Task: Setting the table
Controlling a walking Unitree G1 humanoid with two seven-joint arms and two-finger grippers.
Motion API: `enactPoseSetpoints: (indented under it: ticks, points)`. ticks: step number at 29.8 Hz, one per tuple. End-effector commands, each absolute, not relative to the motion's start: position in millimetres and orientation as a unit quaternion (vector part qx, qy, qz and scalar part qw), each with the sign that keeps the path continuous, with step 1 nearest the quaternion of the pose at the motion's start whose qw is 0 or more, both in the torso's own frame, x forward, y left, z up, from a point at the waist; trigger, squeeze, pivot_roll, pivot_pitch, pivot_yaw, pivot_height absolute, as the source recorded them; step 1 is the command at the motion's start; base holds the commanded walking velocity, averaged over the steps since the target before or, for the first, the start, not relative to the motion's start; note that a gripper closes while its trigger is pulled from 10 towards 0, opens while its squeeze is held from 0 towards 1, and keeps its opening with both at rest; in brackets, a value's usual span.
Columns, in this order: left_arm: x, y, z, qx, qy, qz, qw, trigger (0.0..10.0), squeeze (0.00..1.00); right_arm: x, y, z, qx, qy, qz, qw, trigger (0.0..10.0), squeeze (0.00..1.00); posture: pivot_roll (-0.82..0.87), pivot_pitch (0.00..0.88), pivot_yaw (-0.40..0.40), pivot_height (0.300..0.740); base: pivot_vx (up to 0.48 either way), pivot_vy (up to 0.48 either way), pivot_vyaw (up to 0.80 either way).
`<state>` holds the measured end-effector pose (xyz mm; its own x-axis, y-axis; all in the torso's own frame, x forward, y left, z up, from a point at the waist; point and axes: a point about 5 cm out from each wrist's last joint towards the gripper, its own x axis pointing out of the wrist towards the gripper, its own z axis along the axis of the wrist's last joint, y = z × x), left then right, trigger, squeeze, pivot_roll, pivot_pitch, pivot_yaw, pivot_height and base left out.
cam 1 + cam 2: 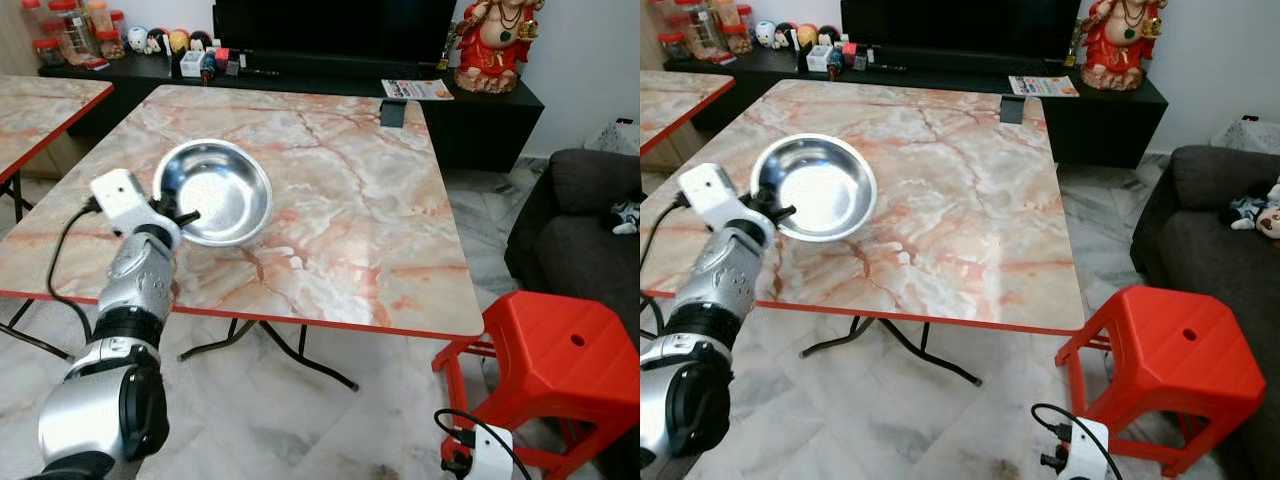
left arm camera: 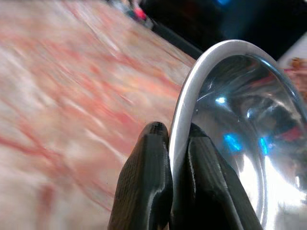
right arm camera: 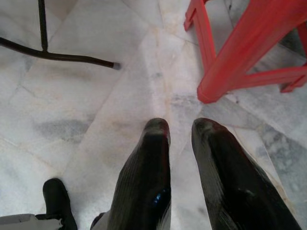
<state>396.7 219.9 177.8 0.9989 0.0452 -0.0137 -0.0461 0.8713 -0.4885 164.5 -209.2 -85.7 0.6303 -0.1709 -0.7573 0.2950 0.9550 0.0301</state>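
The left gripper [image 2: 171, 139] pinches the near-left rim of the round shiny steel bowl [image 1: 215, 190], one black finger [image 2: 144, 177] outside the rim and one inside. The bowl is held above the left part of the pink-veined marble table with a red edge [image 1: 340, 210]. The right gripper [image 3: 180, 129] hangs low over the pale tiled floor [image 3: 96, 96], fingers slightly apart, near the red plastic stool [image 1: 560, 360]

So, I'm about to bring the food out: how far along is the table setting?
Barely begun. The round shiny steel bowl is at the marble-pattern folding table, but the left gripper is shut on its rim, so it isn't released. The table has no other dishes or cutlery in sight. The right gripper hangs open over the floor beside the red plastic stool.
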Motion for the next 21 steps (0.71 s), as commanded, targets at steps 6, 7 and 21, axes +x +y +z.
enactPoseSetpoints:
  ticks: [6, 7, 21]
  points:
    - [396.9, 209.8, 161.2, -0.257, 0.06, 0.003, 0.965, 10.0, 0.0, 160.8, -213.3, -86.2, 0.079, 0.408, -0.142, 0.898, 10.0, 0.0, -0.05, 0.0, -0.006, 0.74, 0.0, 0.0, 0.0]
    - [396.4, 208.0, 158.3, -0.249, 0.07, -0.004, 0.966, 10.0, 0.0, 160.7, -213.5, -86.2, 0.079, 0.408, -0.143, 0.898, 10.0, 0.0, -0.05, 0.0, -0.006, 0.74, 0.0, 0.0, 0.0]
    - [394.9, 213.0, 147.6, -0.328, 0.102, 0.049, 0.938, 10.0, 0.0, 163.6, -214.8, -84.8, 0.078, 0.406, -0.144, 0.899, 10.0, 0.0, -0.06, 0.0, -0.002, 0.74, 0.0, 0.0, 0.0]
